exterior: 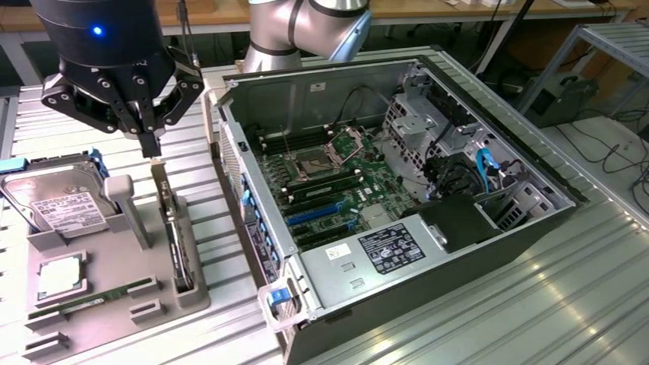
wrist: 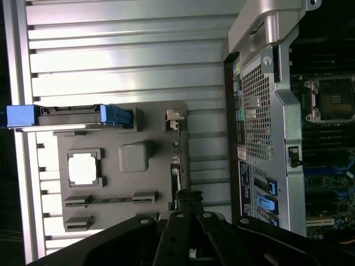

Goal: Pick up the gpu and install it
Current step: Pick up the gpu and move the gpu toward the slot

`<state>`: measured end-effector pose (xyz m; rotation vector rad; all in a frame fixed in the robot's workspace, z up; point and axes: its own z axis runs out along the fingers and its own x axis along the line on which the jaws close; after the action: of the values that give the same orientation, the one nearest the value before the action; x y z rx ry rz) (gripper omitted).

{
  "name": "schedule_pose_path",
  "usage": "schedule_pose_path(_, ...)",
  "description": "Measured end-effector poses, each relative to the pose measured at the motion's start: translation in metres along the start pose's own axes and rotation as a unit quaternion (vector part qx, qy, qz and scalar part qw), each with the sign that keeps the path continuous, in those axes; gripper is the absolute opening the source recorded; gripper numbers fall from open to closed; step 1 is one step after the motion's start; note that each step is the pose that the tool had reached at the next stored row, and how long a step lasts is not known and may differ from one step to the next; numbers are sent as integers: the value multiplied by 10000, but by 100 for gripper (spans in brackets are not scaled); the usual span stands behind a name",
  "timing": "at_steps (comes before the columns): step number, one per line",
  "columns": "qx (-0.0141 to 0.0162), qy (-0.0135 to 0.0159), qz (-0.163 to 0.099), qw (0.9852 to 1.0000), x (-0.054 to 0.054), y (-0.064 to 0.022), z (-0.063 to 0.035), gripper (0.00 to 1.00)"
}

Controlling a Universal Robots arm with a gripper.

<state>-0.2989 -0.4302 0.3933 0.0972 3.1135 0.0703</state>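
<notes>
The end effector [exterior: 152, 148] hangs clenched with nothing seen between its fingers, above the grey tray [exterior: 152, 277] on the tabletop [exterior: 527, 304]. The gpu [exterior: 179, 247] stands on edge in a slot along the tray's 3 o'clock side in the exterior view, its silver bracket toward 12 o'clock. The open computer case [exterior: 507, 243] sits at the tray's 3 o'clock, and the hard drive [exterior: 56, 201] at its 11 o'clock

Cool overhead light is pouring onto the ribbed metal table [exterior: 568, 304], glare is streaking its slats by the exterior view's right edge and bleaching them pale in the wrist view, the open computer case [exterior: 304, 91] is shading its own interior, and a blue indicator light [exterior: 97, 31] is glowing.
</notes>
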Motion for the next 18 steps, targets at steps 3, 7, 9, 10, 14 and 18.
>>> schedule_pose_path(3, 0, 0, -9, 10000, 0, 0, 0, 11)
schedule_pose_path(7, -1, 1, -24, 10000, 0, 0, 0, 11)
schedule_pose_path(9, -1, 1, -30, 10000, 0, 0, 0, 11)
schedule_pose_path(10, -1, 2, -33, 10000, 0, 0, 0, 11)
schedule_pose_path(14, -1, 2, -45, 10000, 0, 0, 0, 24)
schedule_pose_path(18, -2, 2, -59, 10000, 0, 0, 0, 42)
